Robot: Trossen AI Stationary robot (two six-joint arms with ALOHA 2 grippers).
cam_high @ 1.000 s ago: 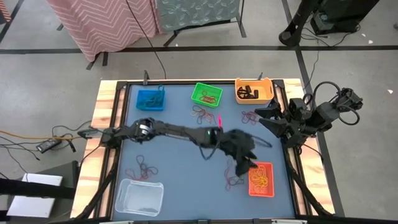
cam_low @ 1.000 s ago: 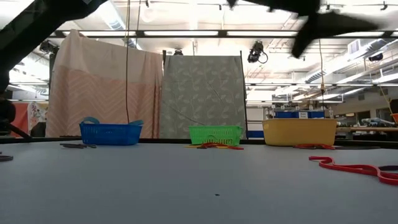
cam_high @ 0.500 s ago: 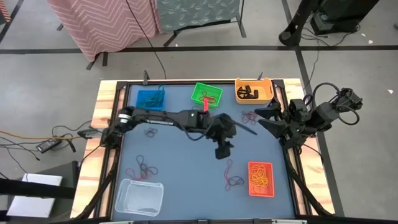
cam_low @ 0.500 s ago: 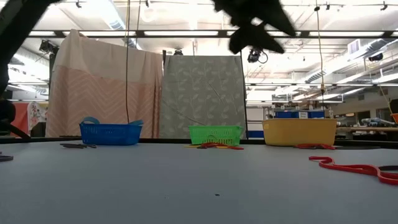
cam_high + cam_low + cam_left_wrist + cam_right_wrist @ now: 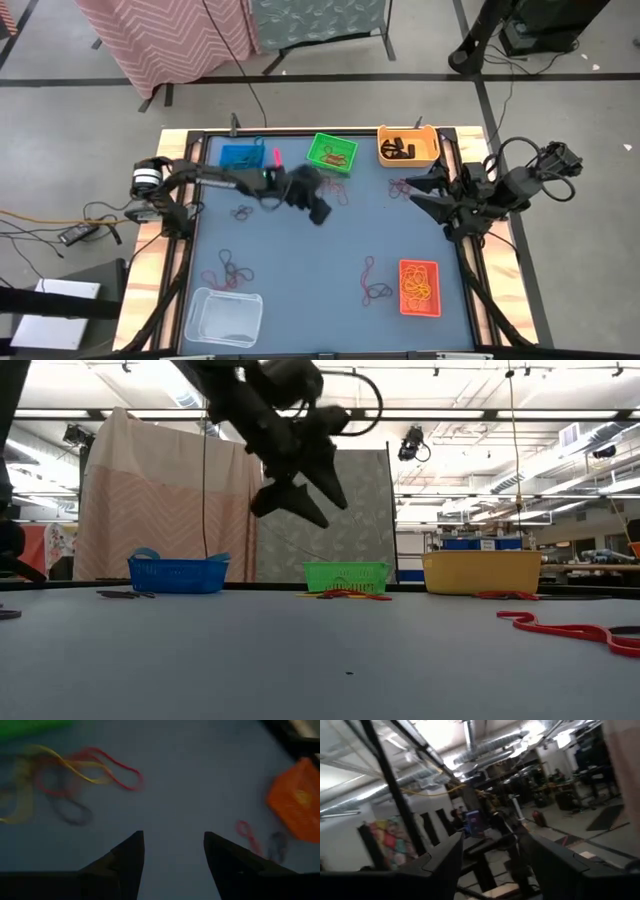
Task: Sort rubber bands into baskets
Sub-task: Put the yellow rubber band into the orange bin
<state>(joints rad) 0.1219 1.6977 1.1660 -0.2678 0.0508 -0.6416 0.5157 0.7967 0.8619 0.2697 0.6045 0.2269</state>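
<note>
The dark blue-grey table top [image 5: 300, 270] carries five small plastic mesh baskets: blue [image 5: 241, 159], green [image 5: 332, 152] and yellow-orange [image 5: 408, 146] along the far edge, red-orange [image 5: 420, 287] near the right front, clear white [image 5: 224, 316] at the left front. The left gripper [image 5: 318, 210] hangs above the mat near the green basket, fingers spread and empty. The right gripper [image 5: 418, 189] waits at the right edge, fingers apart. Thin rubber bands [image 5: 375, 290] lie in loose clusters across the mat, some just beside the red-orange basket.
</note>
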